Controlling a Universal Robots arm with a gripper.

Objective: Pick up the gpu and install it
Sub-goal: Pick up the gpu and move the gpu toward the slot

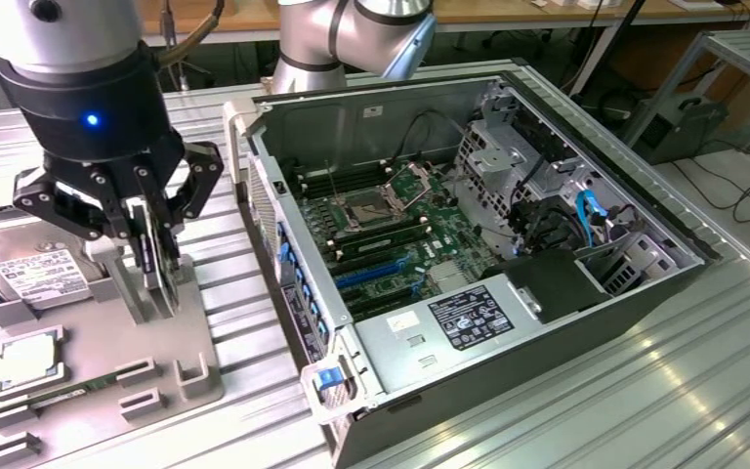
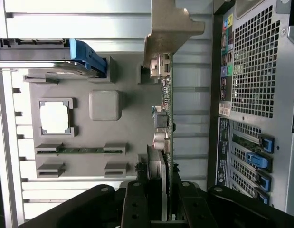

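Observation:
The gpu (image 1: 157,269), a thin dark circuit card, stands on edge over the grey parts tray (image 1: 95,337) on the exterior view's left. My gripper (image 1: 149,256) reaches down onto it from above, one black finger on each face, shut on the card. In the wrist view the gpu (image 2: 166,118) runs edge-on away from my gripper (image 2: 161,209), its pale metal bracket (image 2: 171,26) at the far end. Its lower edge sits at the tray's upright holder; I cannot tell whether it has lifted clear.
The open computer case (image 1: 349,122) lies beside the tray, with its motherboard and blue expansion slots (image 1: 378,266) exposed; its rear panel (image 2: 260,71) is close to the card. On the tray (image 2: 130,118) lie a hard drive (image 1: 30,274), a processor (image 2: 54,117) and a memory stick (image 2: 80,150).

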